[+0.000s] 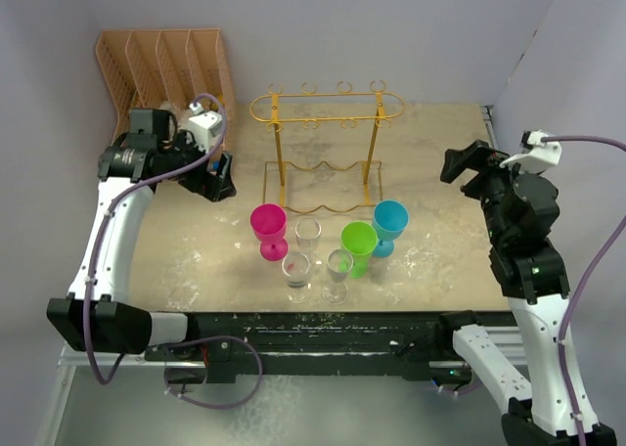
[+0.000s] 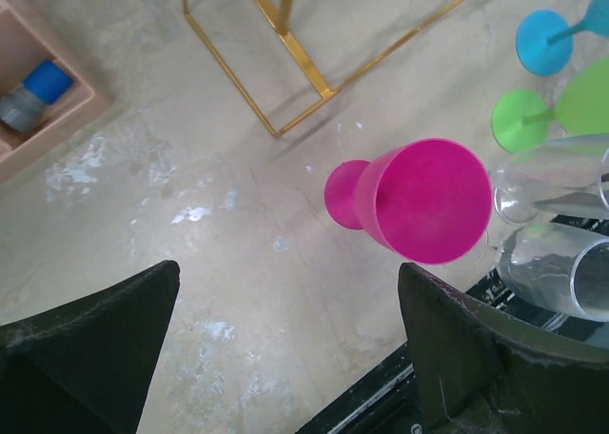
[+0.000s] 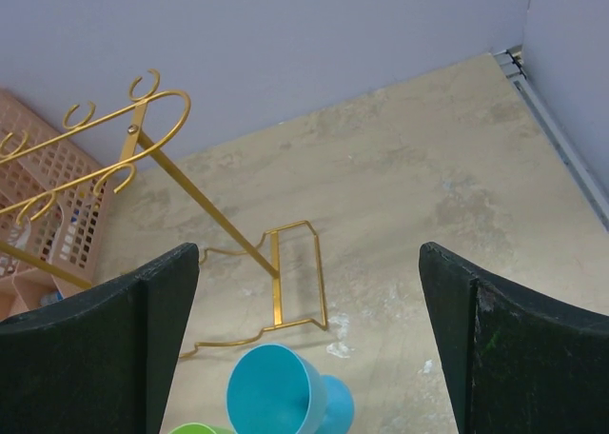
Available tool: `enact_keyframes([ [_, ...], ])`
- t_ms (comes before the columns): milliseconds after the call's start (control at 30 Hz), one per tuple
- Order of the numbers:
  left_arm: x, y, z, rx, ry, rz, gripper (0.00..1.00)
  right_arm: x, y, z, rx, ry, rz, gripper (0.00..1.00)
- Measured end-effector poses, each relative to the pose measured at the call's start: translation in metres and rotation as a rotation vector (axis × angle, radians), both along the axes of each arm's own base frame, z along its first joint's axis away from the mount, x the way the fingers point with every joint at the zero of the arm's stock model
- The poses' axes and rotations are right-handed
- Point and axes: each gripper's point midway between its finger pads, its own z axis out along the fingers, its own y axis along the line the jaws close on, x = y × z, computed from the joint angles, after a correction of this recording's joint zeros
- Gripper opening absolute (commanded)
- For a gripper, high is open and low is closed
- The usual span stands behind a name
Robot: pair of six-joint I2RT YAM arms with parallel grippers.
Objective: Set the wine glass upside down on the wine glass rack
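The golden wire wine glass rack (image 1: 328,109) stands at the back centre with nothing hanging on it. Several wine glasses stand upright in front of it: magenta (image 1: 268,226), green (image 1: 358,243), blue (image 1: 389,221) and three clear ones (image 1: 308,236). My left gripper (image 1: 217,177) is open and empty, left of the rack. In the left wrist view its jaws (image 2: 288,282) hang above bare table just short of the magenta glass (image 2: 419,201). My right gripper (image 1: 465,162) is open and empty at the right. Between its jaws (image 3: 309,263) show the rack's base and the blue glass (image 3: 276,391).
A peach slotted file organizer (image 1: 161,60) stands at the back left, behind the left arm. It holds a small blue and grey object (image 2: 38,91). Walls close the back and both sides. The table's black front edge (image 1: 323,324) runs just before the clear glasses.
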Motion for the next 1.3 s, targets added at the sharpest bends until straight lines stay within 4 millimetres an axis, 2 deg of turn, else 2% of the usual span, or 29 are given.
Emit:
enact_keyframes([
  [67,-0.001,-0.012,-0.009,0.007,0.035,-0.040,0.99,-0.001,0.001,0.003,-0.010,-0.012,0.010,1.00],
  [233,-0.017,-0.051,-0.013,0.029,0.055,-0.164,0.87,-0.006,0.000,0.014,-0.019,-0.054,0.017,1.00],
  [333,-0.021,-0.062,-0.016,0.046,0.059,-0.196,0.86,-0.010,0.000,0.019,-0.014,-0.074,0.015,1.00],
  [533,-0.009,-0.058,-0.024,0.078,0.062,-0.150,0.87,-0.009,-0.001,0.017,-0.007,-0.070,0.007,1.00],
  [700,-0.005,-0.055,-0.029,0.093,0.056,-0.134,0.84,-0.005,-0.001,0.014,-0.008,-0.060,0.007,1.00],
  [933,-0.006,-0.056,-0.050,0.087,0.094,-0.120,0.72,-0.001,0.001,0.014,-0.001,-0.059,0.008,0.99],
  [1200,-0.003,-0.058,-0.076,0.095,0.140,-0.123,0.68,-0.005,0.000,0.018,0.008,-0.076,0.006,0.99],
  [1300,-0.004,-0.058,-0.086,0.101,0.164,-0.125,0.57,-0.008,0.000,0.020,0.010,-0.083,0.006,0.99],
])
